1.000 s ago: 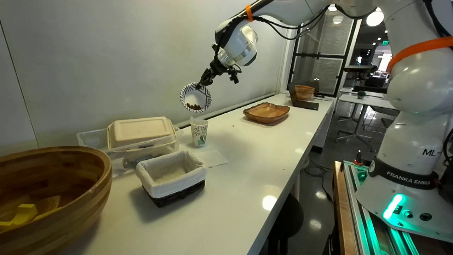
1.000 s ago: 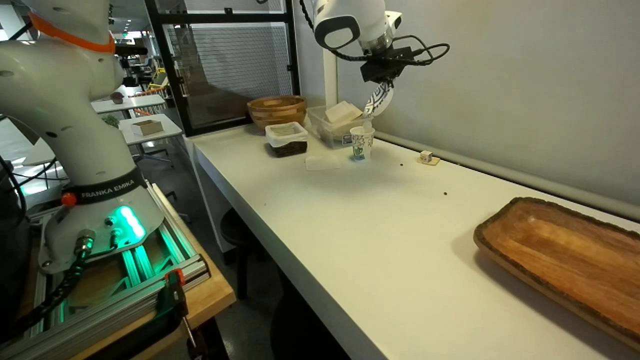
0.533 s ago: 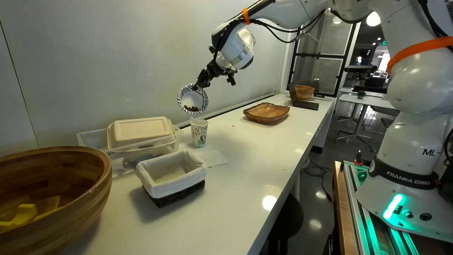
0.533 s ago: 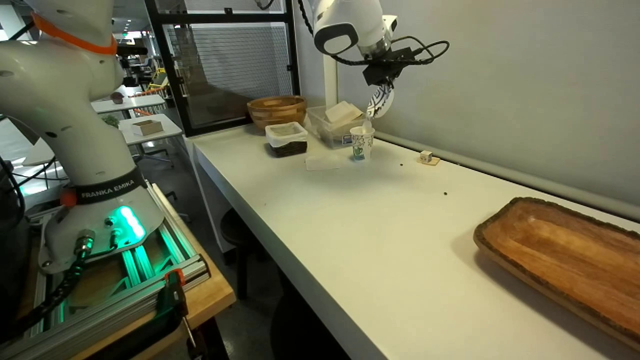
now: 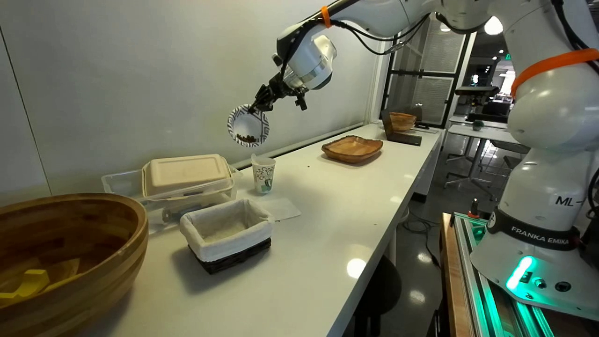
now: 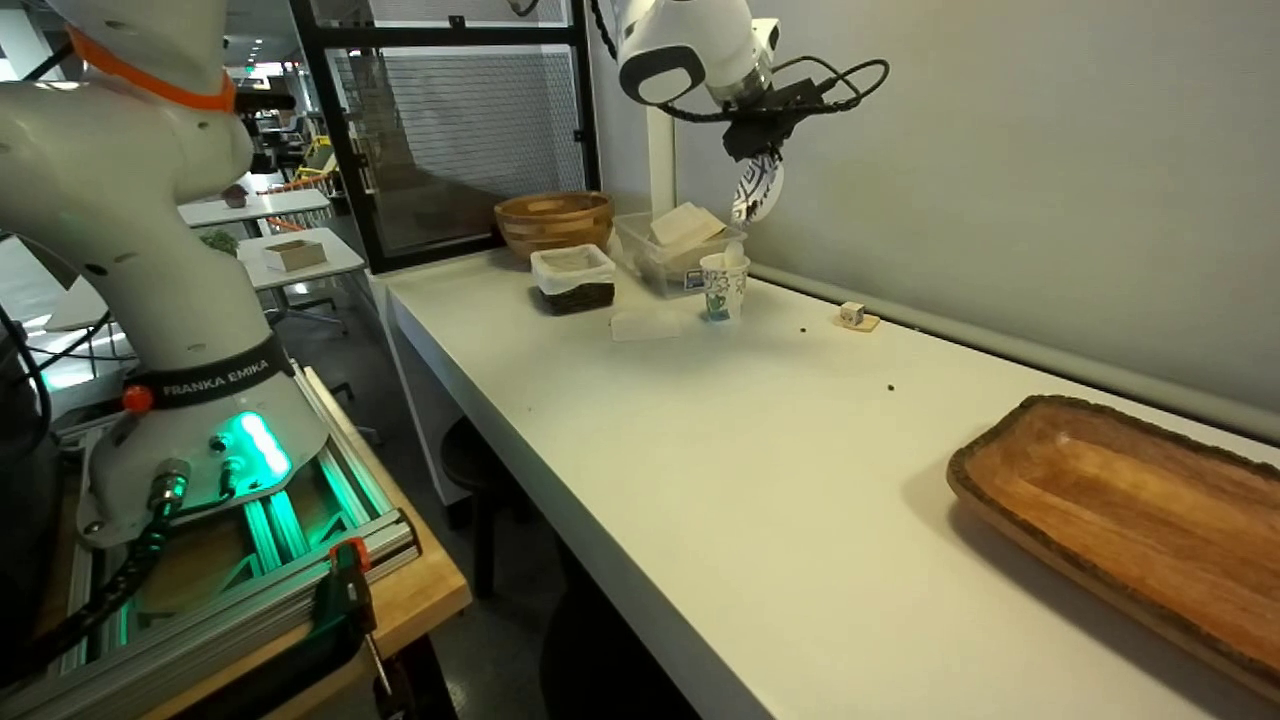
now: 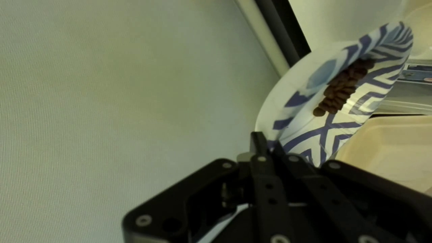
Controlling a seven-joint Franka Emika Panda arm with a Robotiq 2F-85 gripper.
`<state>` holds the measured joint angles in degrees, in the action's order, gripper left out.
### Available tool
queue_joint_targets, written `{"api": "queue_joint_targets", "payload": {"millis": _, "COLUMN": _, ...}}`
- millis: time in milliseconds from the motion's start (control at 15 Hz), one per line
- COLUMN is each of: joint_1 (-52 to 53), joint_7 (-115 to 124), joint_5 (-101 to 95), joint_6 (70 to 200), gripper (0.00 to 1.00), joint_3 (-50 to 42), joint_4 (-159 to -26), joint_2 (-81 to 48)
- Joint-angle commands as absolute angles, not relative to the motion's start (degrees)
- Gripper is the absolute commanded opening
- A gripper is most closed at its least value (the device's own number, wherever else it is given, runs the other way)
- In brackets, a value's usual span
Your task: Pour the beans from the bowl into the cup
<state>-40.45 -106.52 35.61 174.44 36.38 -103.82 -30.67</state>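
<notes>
My gripper (image 7: 267, 143) is shut on the rim of the bowl (image 7: 303, 135), a pale dish with a dark zigzag rim. In both exterior views, the bowl (image 5: 248, 122) (image 6: 757, 188) hangs steeply tilted from the gripper (image 5: 255, 109) (image 6: 765, 153), in the air. Brown beans (image 7: 341, 89) lie gathered along its lower side, and they also show in an exterior view (image 5: 246, 138). The white cup (image 5: 264, 175) (image 6: 724, 288) with dark markings stands upright on the table, lower than the bowl. A pale piece sticks up at its rim. The cup's inside is hidden.
A clear tub (image 5: 220, 194) with a beige container (image 5: 189, 173) stands beside the cup, near the wall. A cloth-lined basket (image 5: 227, 229), a large wooden bowl (image 5: 93, 271) and a wooden tray (image 5: 352, 149) are also on the table. A small block (image 6: 852, 313) sits near the wall.
The gripper and bowl have shifted a little to the left in an exterior view, dipping slightly and then rising. The beans remain in the bowl. The cup has not moved.
</notes>
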Motion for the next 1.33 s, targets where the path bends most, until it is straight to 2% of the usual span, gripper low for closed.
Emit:
{"api": "queue_joint_targets", "payload": {"millis": 0, "joint_1": -43.8, "joint_7": -110.3, "joint_5": 37.3, "joint_6": 177.9, "gripper": 0.01, "joint_3": 40.9, "joint_4": -106.0, "joint_2": -31.2}}
{"api": "queue_joint_targets", "payload": {"millis": 1000, "joint_1": -52.6, "joint_7": -112.5, "joint_5": 35.1, "joint_6": 189.4, "gripper": 0.01, "joint_3": 50.4, "joint_4": -114.5, "joint_2": -32.7}}
{"api": "queue_joint_targets", "payload": {"millis": 1267, "joint_1": -51.7, "joint_7": -112.1, "joint_5": 35.3, "joint_6": 188.9, "gripper": 0.03, "joint_3": 49.4, "joint_4": -113.8, "joint_2": -32.5}}
